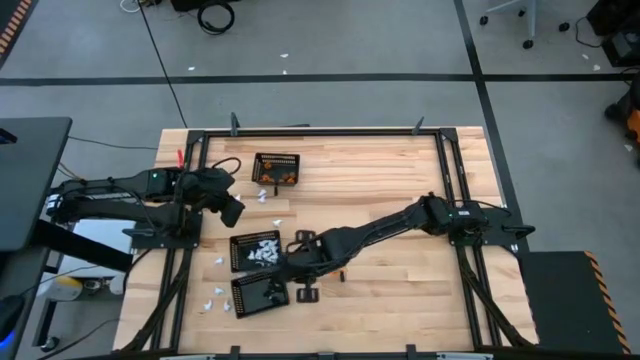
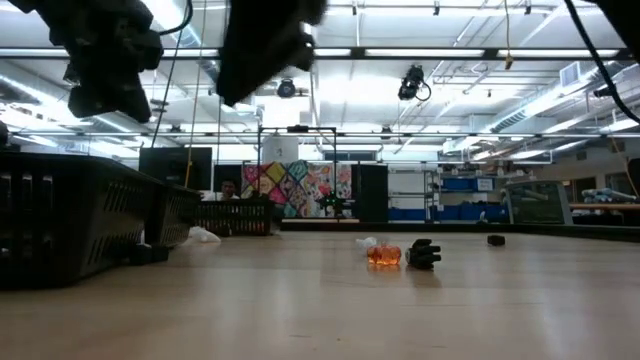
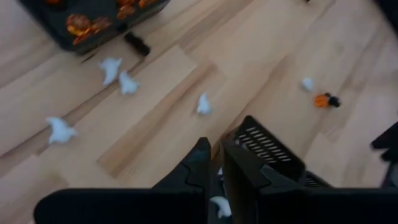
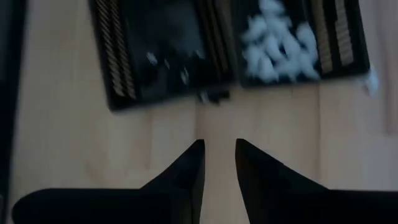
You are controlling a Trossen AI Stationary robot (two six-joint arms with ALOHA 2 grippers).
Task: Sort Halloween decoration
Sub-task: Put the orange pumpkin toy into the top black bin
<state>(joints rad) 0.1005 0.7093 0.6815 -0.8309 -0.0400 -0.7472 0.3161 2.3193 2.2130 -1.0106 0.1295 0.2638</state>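
Three black mesh baskets sit left of the table's middle. One (image 1: pixel 277 168) holds orange pieces, one (image 1: pixel 256 250) white pieces (image 4: pixel 277 50), and one (image 1: pixel 260 294) black pieces. Loose white pieces (image 3: pixel 127 83) lie on the wood between the baskets, and others (image 1: pixel 218 297) lie near the left rail. An orange piece (image 2: pixel 383 255) and a black piece (image 2: pixel 423 254) lie side by side. My left gripper (image 1: pixel 232 210) hovers between the orange and white baskets, nearly shut and empty. My right gripper (image 4: pixel 217 152) is open and empty, just beside the black and white baskets. My left gripper holds nothing between its two fingers (image 3: pixel 198 168), pointing down at the table. The gripper is lifted clear of the wood.
A black metal frame (image 1: pixel 190 200) runs around the table's edges. Another small black piece (image 2: pixel 496 240) lies farther back on the wood. The table's right half (image 1: pixel 400 170) is mostly bare wood. The right arm (image 1: pixel 380 230) stretches across the table's middle toward the baskets.
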